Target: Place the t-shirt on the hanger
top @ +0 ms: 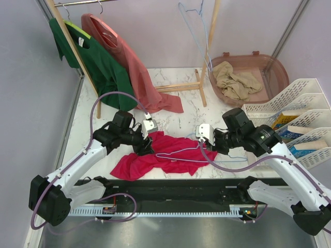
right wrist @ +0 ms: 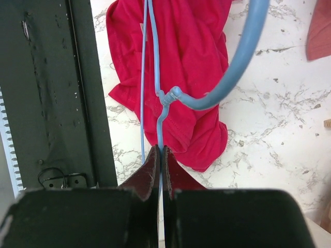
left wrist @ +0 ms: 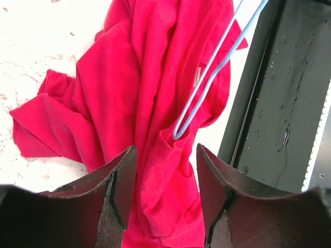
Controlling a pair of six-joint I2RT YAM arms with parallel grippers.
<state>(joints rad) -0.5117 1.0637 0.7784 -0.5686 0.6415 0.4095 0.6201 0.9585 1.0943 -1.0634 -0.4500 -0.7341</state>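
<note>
— Where the right gripper (right wrist: 161, 155) is clenched, what is clamped?
— The hanger (right wrist: 156, 67), by its wire below the hook; its far corner is rested on the shirt (left wrist: 129, 77).
— And the left gripper (left wrist: 165, 155)?
— Its fingers are set apart with a shirt fold between them; a grip cannot be told. The shirt is crumpled on the table (top: 186, 111), near the front edge.

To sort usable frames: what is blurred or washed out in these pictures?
Right wrist: the hook of the hanger, near the lens, is blurred; the t-shirt is sharp. Left wrist: the table is washed out to white. Top view: evenly lit, sharp.
</note>
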